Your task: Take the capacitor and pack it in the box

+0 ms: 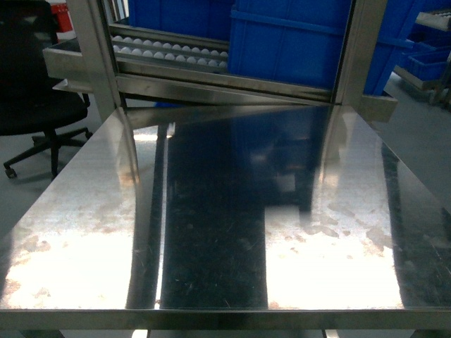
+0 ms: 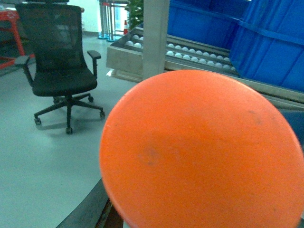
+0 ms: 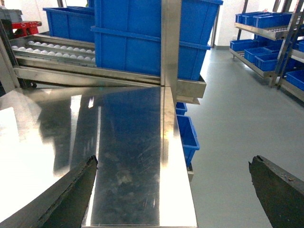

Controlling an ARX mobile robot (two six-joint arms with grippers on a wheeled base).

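The job has started; the shiny steel counter (image 1: pixel 211 232) carries no capacitor or pink box in any view. Right hand (image 3: pixel 173 190) hangs spread wide, holding nothing. Left hand holds a round orange disc (image 2: pixel 199 152) that blocks its camera. Blue plastic bins (image 1: pixel 282 42) stand behind.

Premises: an industrial workshop or warehouse packing station. Evidence: a polished stainless-steel worktable (image 1: pixel 211 232) abuts a steel-framed roller conveyor with rows of white plastic rollers (image 1: pixel 169 51). Large blue plastic bins (image 1: pixel 289 42) stand on the conveyor; further small blue bins sit on metal shelving racks (image 3: pixel 266 33) along the far wall. Flooring is smooth grey (image 3: pixel 237 118). A black mesh swivel office chair (image 2: pixel 59 57) stands alongside.
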